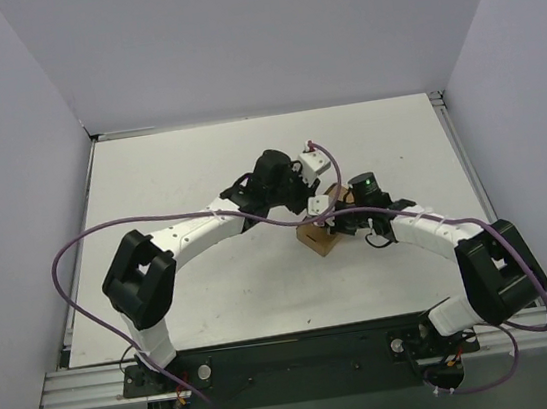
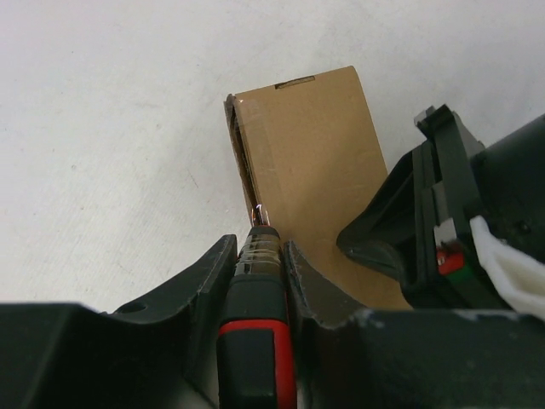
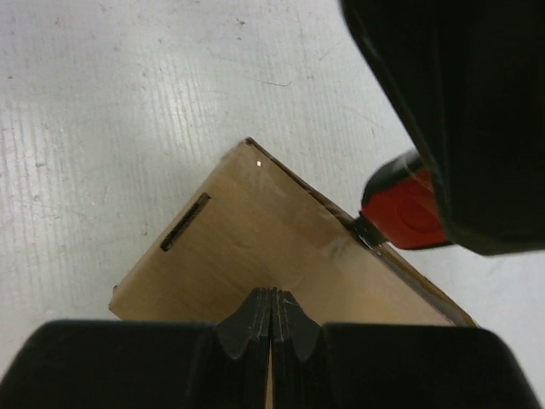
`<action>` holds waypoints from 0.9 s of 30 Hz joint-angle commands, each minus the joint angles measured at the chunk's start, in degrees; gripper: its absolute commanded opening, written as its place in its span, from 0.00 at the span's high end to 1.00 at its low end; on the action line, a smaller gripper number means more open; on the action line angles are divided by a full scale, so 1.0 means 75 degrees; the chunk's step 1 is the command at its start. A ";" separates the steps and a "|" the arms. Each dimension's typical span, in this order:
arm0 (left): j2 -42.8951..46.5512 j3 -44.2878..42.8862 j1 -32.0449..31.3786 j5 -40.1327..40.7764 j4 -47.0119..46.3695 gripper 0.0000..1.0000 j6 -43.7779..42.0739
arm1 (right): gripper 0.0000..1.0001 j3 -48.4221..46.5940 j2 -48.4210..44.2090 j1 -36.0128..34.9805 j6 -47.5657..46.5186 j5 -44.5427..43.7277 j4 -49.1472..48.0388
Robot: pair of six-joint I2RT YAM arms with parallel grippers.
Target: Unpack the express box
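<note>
Express box (image 2: 311, 170), flat brown cardboard, pressed by closed right jaws; left jaws clamp ribbed red-black knife (image 2: 256, 341).

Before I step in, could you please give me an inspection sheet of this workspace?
Surface: white table, lightly scuffed.
Job's things: small flat brown cardboard box, mid-table, not yet open.
Clutter: nothing seen.
Grippers: left gripper, jaws shut on red-and-black utility knife, blade tip at the box's edge seam; right gripper, jaws shut, tips against the box.
Cables: purple cables looping off both arms.
Surroundings: plain pale walls on three sides.
</note>
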State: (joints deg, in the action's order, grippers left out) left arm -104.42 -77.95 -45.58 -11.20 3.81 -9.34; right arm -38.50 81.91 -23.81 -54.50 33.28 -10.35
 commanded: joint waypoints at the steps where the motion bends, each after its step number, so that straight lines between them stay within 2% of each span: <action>1: 0.0458 0.0081 0.0043 0.0404 0.0417 1.00 -0.0196 | 1.00 0.0153 0.0293 0.0351 0.0012 -0.0593 0.0478; 7: 0.0248 -0.0514 -0.0110 0.1176 0.0733 1.00 0.0705 | 1.00 0.0083 0.0388 0.0386 0.0048 -0.0535 0.0396; 10: 0.0048 -0.0762 -0.0133 0.1177 0.0886 1.00 0.0988 | 1.00 -0.0115 0.0341 0.0351 0.0177 -0.0313 0.0594; 14: -0.0162 -0.0938 -0.0192 0.1166 0.0804 1.00 0.0953 | 0.93 -0.0456 0.0107 0.0293 0.0632 0.0366 0.1237; 15: -0.0198 -0.0962 -0.0192 0.1177 0.0792 1.00 0.0953 | 0.84 -0.0491 0.0013 0.0257 0.0750 0.0461 0.1274; 17: -0.0256 -0.1032 -0.0192 0.1189 0.0781 1.00 0.0941 | 0.73 -0.0515 -0.0256 0.0117 0.0961 0.0602 0.1321; 18: -0.0268 -0.1055 -0.0192 0.1212 0.0769 1.00 0.0930 | 0.60 -0.0503 -0.0408 0.0070 0.1310 0.0591 0.1321; 20: -0.0304 -0.1102 -0.0192 0.1294 0.0839 1.00 0.0953 | 0.52 -0.0434 -0.0549 -0.0176 0.1803 0.0275 0.1252; 21: -0.0327 -0.1102 -0.0192 0.1318 0.0839 1.00 0.0953 | 0.44 -0.0363 -0.0747 -0.0281 0.2131 0.0135 0.1205; 24: -0.0304 -0.1079 -0.0203 0.1411 0.0874 1.00 0.1058 | 0.37 0.0245 -0.1204 -0.0878 0.2531 -0.0638 0.0644; 27: -0.0315 -0.1091 -0.0215 0.1435 0.0898 1.00 0.1128 | 0.36 0.0715 -0.1370 -0.1464 0.2871 -0.1365 -0.0060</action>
State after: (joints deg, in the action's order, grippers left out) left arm -106.52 -83.42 -46.83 -1.96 10.07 -1.83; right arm -36.99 74.43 -30.35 -38.94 29.28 -5.91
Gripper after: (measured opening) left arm 0.352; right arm 0.639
